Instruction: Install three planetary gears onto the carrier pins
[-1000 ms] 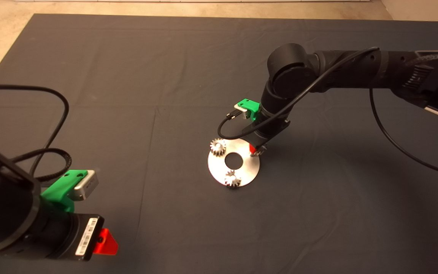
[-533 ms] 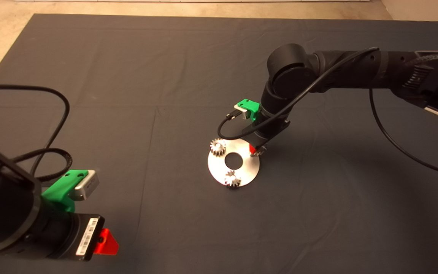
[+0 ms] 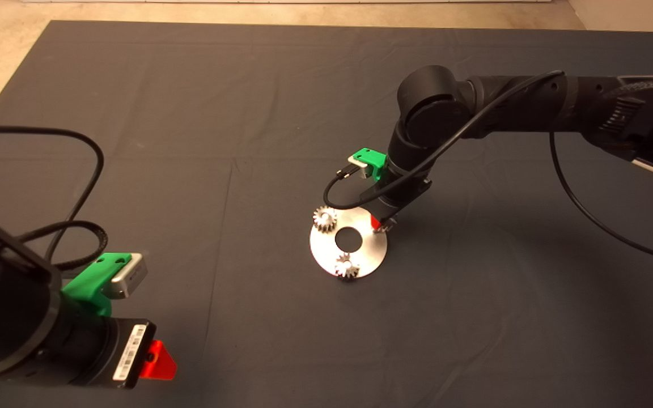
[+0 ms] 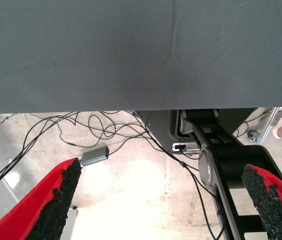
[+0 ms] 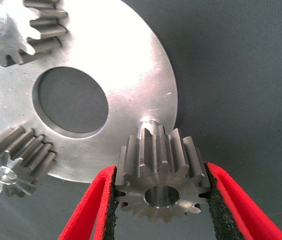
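The right gripper clamps a small silvery-grey toothed metal gear between its pads, just beside the one bare silver pin on the flat round silver disc. Two gears sit on the other pins. The left gripper is parked off the mat, jaws apart.

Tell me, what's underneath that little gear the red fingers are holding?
Under the held gear, gripped by the right gripper, lies the round silver disc, with the top of a pin showing just past the gear. The disc surface directly below is bare.

Three gears; one disc — two grippers.
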